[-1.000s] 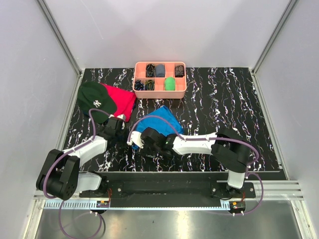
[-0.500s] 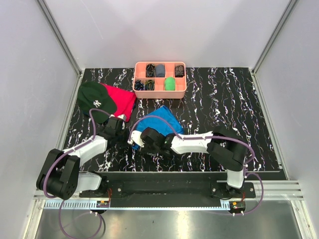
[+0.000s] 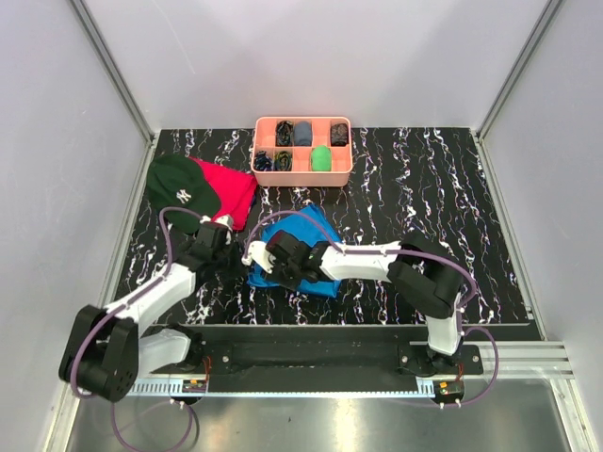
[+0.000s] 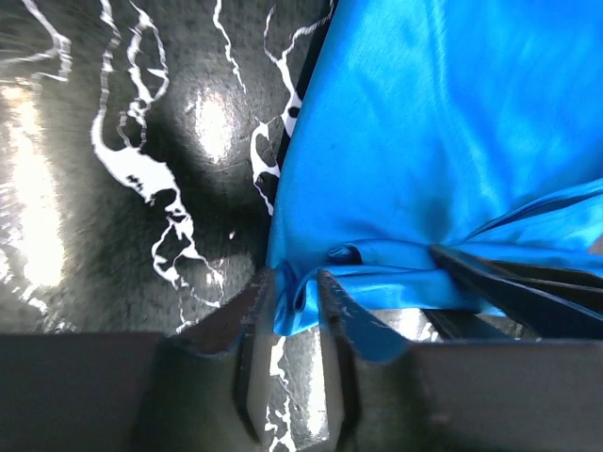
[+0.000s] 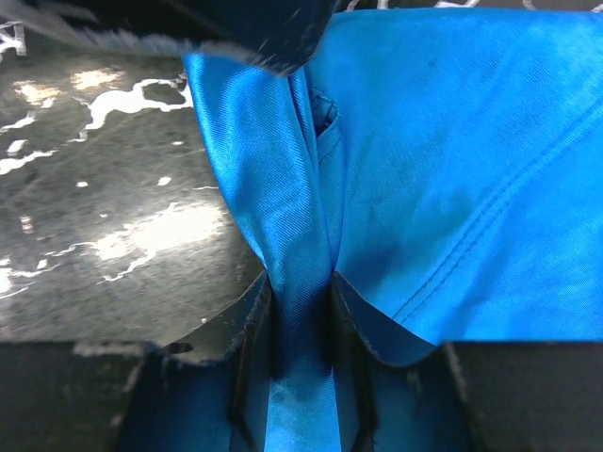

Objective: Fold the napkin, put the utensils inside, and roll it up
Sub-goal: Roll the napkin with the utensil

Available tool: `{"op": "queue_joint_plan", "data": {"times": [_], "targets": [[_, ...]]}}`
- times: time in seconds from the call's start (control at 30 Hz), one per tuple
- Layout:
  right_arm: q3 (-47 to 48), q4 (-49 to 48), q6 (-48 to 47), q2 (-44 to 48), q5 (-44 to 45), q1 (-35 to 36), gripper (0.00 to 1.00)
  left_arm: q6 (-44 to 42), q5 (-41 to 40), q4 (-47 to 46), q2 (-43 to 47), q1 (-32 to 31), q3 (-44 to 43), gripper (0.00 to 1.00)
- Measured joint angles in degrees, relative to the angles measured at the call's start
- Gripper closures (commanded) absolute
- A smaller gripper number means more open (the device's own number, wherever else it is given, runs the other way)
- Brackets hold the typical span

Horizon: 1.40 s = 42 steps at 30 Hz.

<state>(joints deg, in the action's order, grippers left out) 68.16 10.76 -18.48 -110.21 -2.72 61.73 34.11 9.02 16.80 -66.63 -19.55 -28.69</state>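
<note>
Two end effectors meet at the near-left edge of the napkin point(image 3: 303, 232), a bright blue cloth lying crumpled on the dark marbled surface point(image 3: 424, 188), in front of the pink tray point(image 3: 301, 120) and apart from it. The right end effector point(image 5: 300, 282) is closed on the napkin. In its wrist view a long gathered fold runs straight down between the two fingers point(image 5: 252, 339) and fills the gap. From that fold the cloth spreads up and to the right in broad wrinkles. The left end effector point(image 4: 295, 287) stands narrow, with a small bunched edge of the napkin between its fingertips point(image 4: 332, 311). Farther back between those fingers the surface shows through, and I cannot tell whether the cloth is pinched or only resting there. Seen from above, both arms reach inward and their wrists sit close together over the cloth's left side. Just left of the napkin lies a red cloth point(image 3: 234, 188), with a dark green cap point(image 3: 179, 188) resting partly on it.
</note>
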Motion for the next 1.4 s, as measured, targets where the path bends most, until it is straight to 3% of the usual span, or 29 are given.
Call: {"op": "queue_joint_plan", "data": {"times": [0.2,0.43,0.6,0.83,1.4], "targets": [[0.9,1.9,1.5,-0.3,-6.8,-2.0,0.69,1.2,-1.8,1.5,8.9,0.5,2.3,0.6],[1.7,3.0,3.2,-1.2,-16.2,-5.3,0.7,4.2,-1.4,0.8,20.7,0.8,10.2,0.41],[2.4,3.1,4.5,-2.6,-24.1,-8.3,0.71,7.1,1.0,-3.6,23.8,0.9,14.7,0.41],[3.8,3.5,6.8,-5.4,-34.1,-11.2,0.71,8.4,2.4,-7.7,19.3,1.8,15.4,0.44],[4.9,4.3,8.6,-7.6,-40.1,-12.4,0.71,9.5,4.9,-14.5,14.8,4.7,17.1,0.58]]}}
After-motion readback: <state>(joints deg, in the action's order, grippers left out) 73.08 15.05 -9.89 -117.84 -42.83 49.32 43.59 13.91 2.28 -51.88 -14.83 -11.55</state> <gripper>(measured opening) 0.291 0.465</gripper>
